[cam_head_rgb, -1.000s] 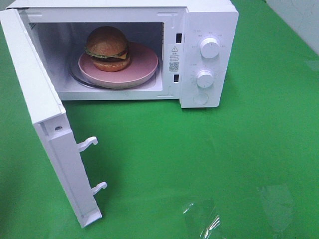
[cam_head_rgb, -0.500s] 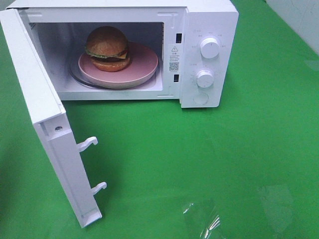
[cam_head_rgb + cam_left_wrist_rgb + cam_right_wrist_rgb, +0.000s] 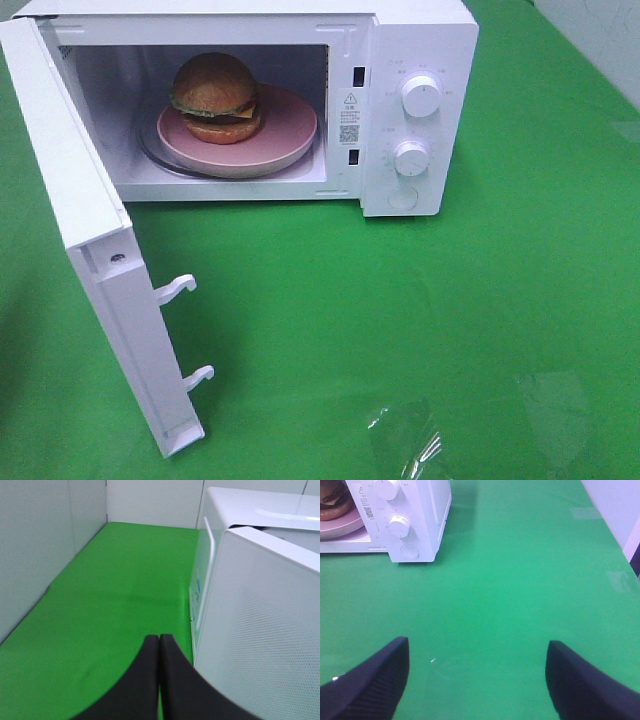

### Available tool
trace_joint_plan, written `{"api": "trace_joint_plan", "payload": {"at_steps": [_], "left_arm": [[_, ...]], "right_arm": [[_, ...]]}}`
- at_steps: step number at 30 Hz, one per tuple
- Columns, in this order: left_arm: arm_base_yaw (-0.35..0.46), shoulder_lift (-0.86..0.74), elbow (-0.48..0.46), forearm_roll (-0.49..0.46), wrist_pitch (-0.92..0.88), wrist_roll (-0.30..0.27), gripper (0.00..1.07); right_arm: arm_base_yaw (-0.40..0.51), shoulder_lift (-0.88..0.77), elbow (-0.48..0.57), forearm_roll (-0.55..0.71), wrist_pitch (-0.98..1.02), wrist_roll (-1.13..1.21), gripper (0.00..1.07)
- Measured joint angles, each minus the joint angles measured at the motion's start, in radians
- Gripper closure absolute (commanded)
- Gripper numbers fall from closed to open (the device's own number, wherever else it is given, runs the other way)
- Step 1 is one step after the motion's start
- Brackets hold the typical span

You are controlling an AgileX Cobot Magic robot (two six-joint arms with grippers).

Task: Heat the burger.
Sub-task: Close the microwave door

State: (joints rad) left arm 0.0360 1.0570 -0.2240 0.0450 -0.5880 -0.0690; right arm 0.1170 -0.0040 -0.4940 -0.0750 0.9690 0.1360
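The burger [image 3: 215, 97] sits on a round pink plate [image 3: 285, 135] inside the white microwave [image 3: 420, 40]. The microwave's door [image 3: 90, 250] stands wide open, swung out to the left. In the right wrist view a part of the burger [image 3: 332, 502] and the plate [image 3: 342, 526] show at the edge. My left gripper [image 3: 159, 639] is shut and empty, just behind the outer face of the door [image 3: 260, 645]. My right gripper [image 3: 477, 652] is open and empty over the green table, well in front of the microwave. Neither gripper shows in the high view.
The microwave has two knobs [image 3: 421, 95] and a round button [image 3: 402, 198] on its right panel. Two white latch hooks [image 3: 175, 290] stick out of the door's edge. Green cloth [image 3: 450, 330] covers the table. A grey wall [image 3: 40, 555] stands left of the left gripper.
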Motion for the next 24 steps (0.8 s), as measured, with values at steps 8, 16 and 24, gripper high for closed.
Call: {"api": "trace_joint_plan", "payload": {"at_steps": [8, 16, 24], "left_arm": [[0.0, 0.185, 0.0, 0.182, -0.192, -0.185, 1.07], [-0.059, 0.348, -0.052, 0.222, -0.317, -0.222, 1.07], [-0.223, 0.497, -0.152, 0.118, -0.33, -0.172, 1.07]], "right_arm": [[0.0, 0.0, 0.0, 0.0, 0.0, 0.0, 0.34], [0.0, 0.0, 0.0, 0.0, 0.0, 0.0, 0.34], [0.0, 0.0, 0.0, 0.0, 0.0, 0.0, 0.34]]}}
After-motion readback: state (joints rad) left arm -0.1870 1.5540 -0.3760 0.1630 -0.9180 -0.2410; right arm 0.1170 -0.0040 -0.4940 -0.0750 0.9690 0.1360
